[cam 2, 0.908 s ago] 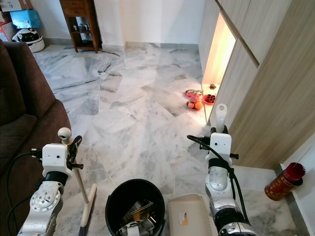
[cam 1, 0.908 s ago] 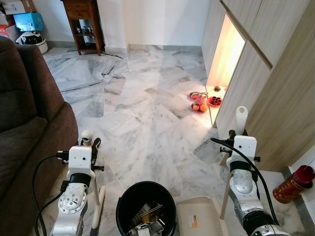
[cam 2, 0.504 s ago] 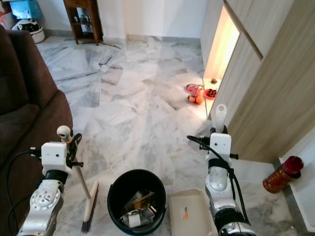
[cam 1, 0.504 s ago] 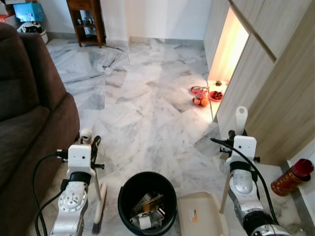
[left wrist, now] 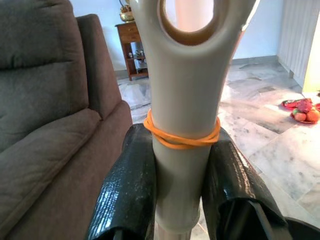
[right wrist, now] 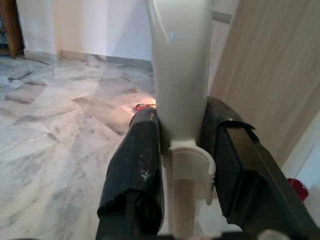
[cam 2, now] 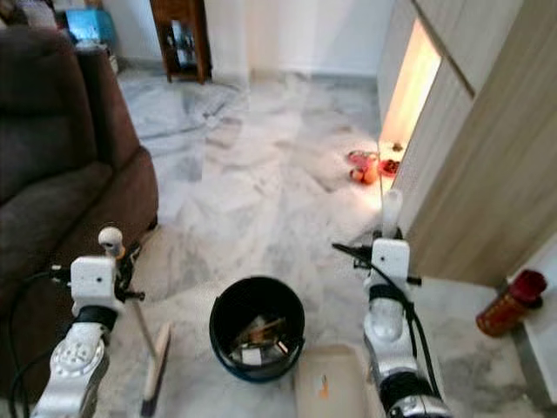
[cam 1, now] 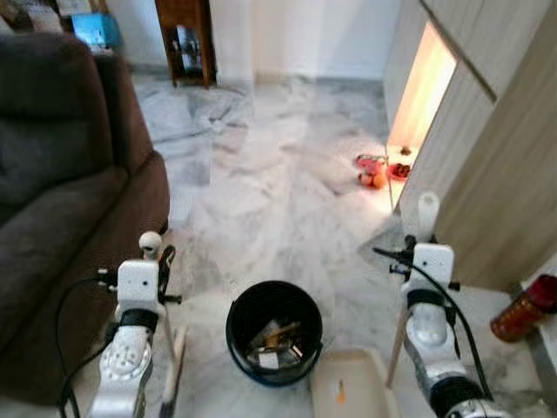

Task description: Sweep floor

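My left gripper (cam 1: 164,259) is shut on the pale broom handle (left wrist: 184,95), just below an orange rubber band. The broom head (cam 1: 174,376) rests on the marble floor by the sofa's corner. My right gripper (cam 1: 409,246) is shut on the upright white dustpan handle (right wrist: 179,55). The beige dustpan (cam 1: 348,389) lies flat on the floor to the right of a black bin (cam 1: 273,286), which holds scraps of rubbish. The bin stands between my two arms.
A brown sofa (cam 1: 61,174) fills the left side. Wooden cabinets (cam 1: 487,165) line the right, with a lit niche, plates of fruit (cam 1: 379,170) on the floor and a red canister (cam 1: 522,309). A dark wooden side table (cam 1: 183,39) stands far back.
The whole picture has shifted and blurred, so the camera has moved: the sofa shows larger and the bin sits higher in view. Both grippers keep their holds.
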`<state>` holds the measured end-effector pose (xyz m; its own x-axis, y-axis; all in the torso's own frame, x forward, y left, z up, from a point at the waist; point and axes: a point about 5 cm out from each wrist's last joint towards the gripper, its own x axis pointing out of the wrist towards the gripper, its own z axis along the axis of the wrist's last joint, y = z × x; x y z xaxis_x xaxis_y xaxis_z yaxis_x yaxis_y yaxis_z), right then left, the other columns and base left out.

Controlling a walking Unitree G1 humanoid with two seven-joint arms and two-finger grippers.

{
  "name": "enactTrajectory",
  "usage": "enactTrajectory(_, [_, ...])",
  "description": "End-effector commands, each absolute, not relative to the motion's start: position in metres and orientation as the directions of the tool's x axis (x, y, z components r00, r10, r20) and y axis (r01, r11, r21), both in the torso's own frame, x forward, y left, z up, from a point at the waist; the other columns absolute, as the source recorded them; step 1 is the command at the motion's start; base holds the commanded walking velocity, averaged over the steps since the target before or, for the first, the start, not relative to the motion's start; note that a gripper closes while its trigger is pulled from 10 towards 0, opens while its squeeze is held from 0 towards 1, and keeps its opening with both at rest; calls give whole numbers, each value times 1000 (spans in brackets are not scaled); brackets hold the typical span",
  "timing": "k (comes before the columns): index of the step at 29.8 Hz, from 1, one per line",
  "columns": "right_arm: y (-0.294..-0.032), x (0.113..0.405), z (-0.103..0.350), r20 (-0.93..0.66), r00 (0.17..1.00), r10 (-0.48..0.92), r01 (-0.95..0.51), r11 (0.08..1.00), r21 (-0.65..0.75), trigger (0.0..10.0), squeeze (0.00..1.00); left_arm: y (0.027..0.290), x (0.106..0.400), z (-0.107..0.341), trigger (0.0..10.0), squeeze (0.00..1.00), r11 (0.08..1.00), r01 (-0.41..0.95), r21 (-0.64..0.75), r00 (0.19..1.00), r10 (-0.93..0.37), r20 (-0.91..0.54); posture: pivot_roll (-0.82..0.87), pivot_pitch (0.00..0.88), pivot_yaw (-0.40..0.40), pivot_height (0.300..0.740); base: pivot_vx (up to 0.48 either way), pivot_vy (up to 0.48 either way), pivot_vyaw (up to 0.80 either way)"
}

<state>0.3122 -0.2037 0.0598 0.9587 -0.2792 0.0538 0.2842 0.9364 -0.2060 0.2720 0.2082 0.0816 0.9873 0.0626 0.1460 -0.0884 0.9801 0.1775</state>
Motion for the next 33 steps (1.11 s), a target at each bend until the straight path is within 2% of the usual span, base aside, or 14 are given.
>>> enactTrajectory(1, [-206,315,67,88,957,-276,288,936,-203,10000,0,206,275,91,10000,0,979,-79,188,980,42,192,87,0,-13,740,-277,0,0])
enactTrajectory(23, [-204,309,59,74,963,-260,270,943,-195,10000,0,205,274,88,10000,0,980,-56,192,981,18,192,94,0,-18,740,-280,0,0])
enactTrajectory(33, [-204,308,58,73,963,-259,268,944,-192,10000,0,201,276,88,10000,0,979,-43,197,982,4,191,95,0,-18,740,0,0,0])
